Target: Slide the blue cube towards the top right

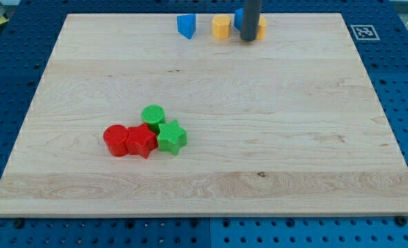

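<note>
Eight blocks sit on the wooden board (259,138). My tip (249,40) is near the board's top edge, and it is just a bare rod, so it has nothing to grab with. The blue cube (238,17) peeks out from behind the rod, on its left side. A yellow block (260,27) peeks out on its right. Left of the tip are another yellow block (220,27) and a blue wedge (186,26). Far below, toward the view's bottom left, a green cylinder (153,115), a green star (171,137), a red star (141,142) and a red cylinder (116,140) huddle together, touching.

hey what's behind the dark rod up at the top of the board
Behind the rod, my tip covers most of a blue block and a yellow block; only their edges show, so their shapes cannot be told.
</note>
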Robot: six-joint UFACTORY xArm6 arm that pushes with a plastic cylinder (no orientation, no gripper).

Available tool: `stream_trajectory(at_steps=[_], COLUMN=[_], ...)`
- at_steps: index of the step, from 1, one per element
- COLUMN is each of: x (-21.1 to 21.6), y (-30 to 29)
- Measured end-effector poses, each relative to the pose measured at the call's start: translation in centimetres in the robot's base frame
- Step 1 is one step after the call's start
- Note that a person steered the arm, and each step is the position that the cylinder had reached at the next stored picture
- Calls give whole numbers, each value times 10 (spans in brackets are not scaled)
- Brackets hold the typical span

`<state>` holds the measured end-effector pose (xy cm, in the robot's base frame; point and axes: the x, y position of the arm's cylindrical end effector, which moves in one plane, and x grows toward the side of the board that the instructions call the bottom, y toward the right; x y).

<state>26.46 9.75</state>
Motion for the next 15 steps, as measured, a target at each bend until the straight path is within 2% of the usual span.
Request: stream_trajectory(at_steps=[2, 3, 5, 9, 13, 15], x=[4, 21, -8, -35, -70, -66], y=[15, 10, -31, -46, 16, 54])
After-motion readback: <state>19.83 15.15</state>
